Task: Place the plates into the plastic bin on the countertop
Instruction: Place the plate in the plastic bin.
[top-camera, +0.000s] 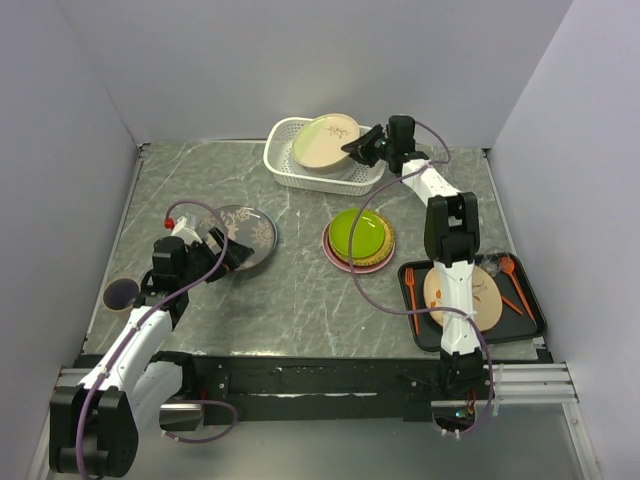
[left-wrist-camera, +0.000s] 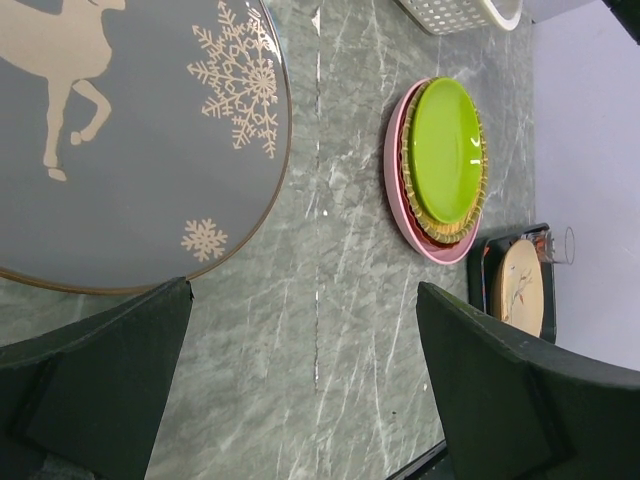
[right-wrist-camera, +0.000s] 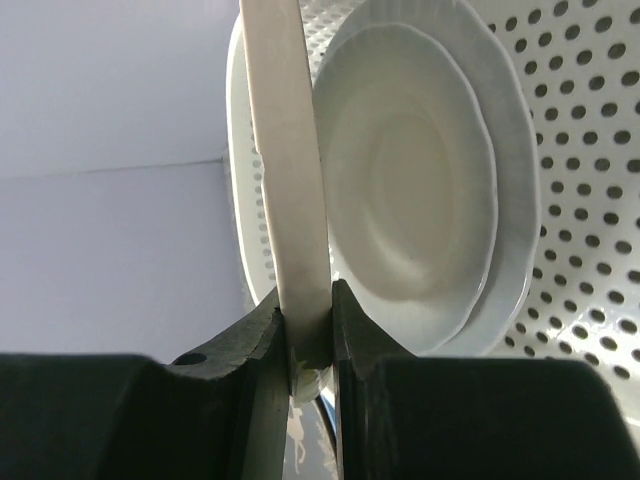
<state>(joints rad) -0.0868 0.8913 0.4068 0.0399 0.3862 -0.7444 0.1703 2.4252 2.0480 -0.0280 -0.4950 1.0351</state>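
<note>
Firmly, the right gripper (right-wrist-camera: 308, 325) pinches the rim of a cream sprig plate (right-wrist-camera: 285, 150), holding it tilted over the white plastic bin (top-camera: 283, 165) at the far middle of the countertop (top-camera: 300, 295), where white plates (right-wrist-camera: 420, 200) lie inside. The left gripper (left-wrist-camera: 305, 385) stands wide open and holds nothing, one finger just beside the rim of the grey deer plate (left-wrist-camera: 130, 150) on the left. A lime green plate (top-camera: 358, 233) tops a stack at the centre
</note>
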